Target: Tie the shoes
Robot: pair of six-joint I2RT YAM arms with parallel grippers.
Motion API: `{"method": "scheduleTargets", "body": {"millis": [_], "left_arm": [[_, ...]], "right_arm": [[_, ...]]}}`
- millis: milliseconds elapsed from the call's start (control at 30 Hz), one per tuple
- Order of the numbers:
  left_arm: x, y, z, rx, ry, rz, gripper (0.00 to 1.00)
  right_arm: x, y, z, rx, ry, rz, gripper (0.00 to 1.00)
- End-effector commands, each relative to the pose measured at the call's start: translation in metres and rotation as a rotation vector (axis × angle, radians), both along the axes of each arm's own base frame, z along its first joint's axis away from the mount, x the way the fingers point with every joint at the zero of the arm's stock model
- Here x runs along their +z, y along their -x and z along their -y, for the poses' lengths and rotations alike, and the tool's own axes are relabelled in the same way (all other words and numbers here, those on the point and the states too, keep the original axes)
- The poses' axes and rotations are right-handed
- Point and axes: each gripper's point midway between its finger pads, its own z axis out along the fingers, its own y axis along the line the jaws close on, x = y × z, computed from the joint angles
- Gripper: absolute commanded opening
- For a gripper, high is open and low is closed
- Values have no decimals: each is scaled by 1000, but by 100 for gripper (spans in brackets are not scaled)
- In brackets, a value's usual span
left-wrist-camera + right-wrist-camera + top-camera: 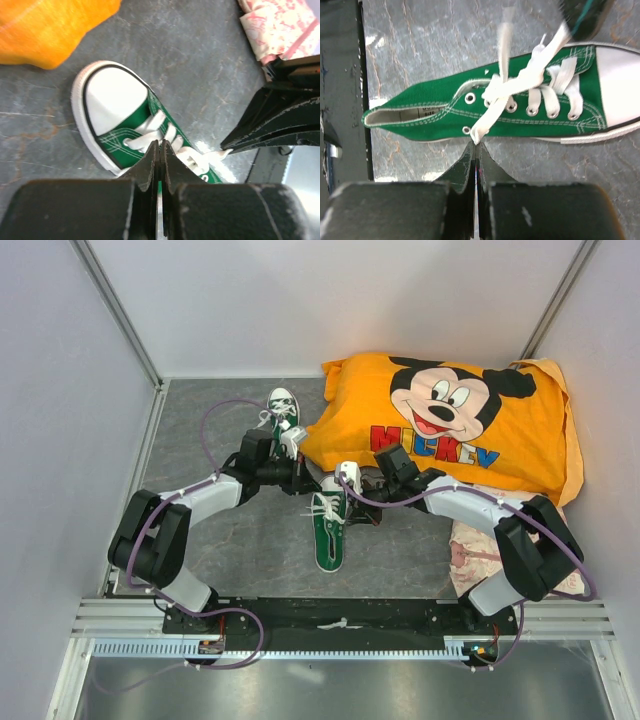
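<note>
The only writing that can be read is "MICKEY", in coloured letters under the mouse face on the orange fabric pillow [450, 425]. It lies beyond the right gripper [476, 150]. A tag inside the near small green canvas sneaker with a white rubber toe cap [435, 112] is too small to read.

Both arms fold at raised elbows near their bases and stretch their forearms inward, so the two wrists meet over the middle of the grey marbled table [240, 540]. The near sneaker lies directly under both sets of fingers, its toe pointing away from the bases.

The right gripper's fingers are pressed together on a strand of the white laces [520, 82], just beside the sneaker's rear eyelets. The left gripper [159, 150] is also pressed together at the lacing behind the toe cap, and another strand runs taut up to it.

The second green canvas sneaker [282, 408] sits beyond the left wrist, against the pillow's edge
</note>
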Motion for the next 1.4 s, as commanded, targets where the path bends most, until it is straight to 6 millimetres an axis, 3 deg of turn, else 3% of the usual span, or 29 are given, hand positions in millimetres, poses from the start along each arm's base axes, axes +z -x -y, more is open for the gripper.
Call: {"method": "scheduleTargets", "body": {"millis": [0, 400, 767, 1000, 1067, 1100, 1133, 1200, 1267, 1367], "left_arm": [[5, -22, -6, 4, -64, 104, 2], [-11, -42, -18, 41, -173, 137, 2], [-23, -50, -20, 45, -209, 127, 1], [-20, -48, -14, 10, -185, 128, 2], [-9, -39, -10, -35, -141, 152, 18], [-5, -36, -10, -41, -127, 167, 35], [0, -35, -11, -60, -123, 206, 41], [15, -31, -20, -63, -113, 270, 50], [22, -26, -31, -99, -124, 326, 53], [36, -19, -50, -182, -129, 429, 54]], "right_arm": [[5, 8, 6, 33, 6, 38, 0], [-1, 14, 14, 39, 34, 28, 0], [-6, 24, 22, 60, 59, 18, 0], [-6, 27, 22, 66, 55, 12, 0], [-2, 22, 17, 53, 40, 3, 0], [-1, 21, 14, 51, 34, -5, 0], [0, 18, 12, 48, 31, -6, 0], [2, 14, 8, 40, 28, -22, 0], [5, 13, 6, 38, 20, -23, 3], [9, 15, 5, 38, 12, -37, 24]]}}
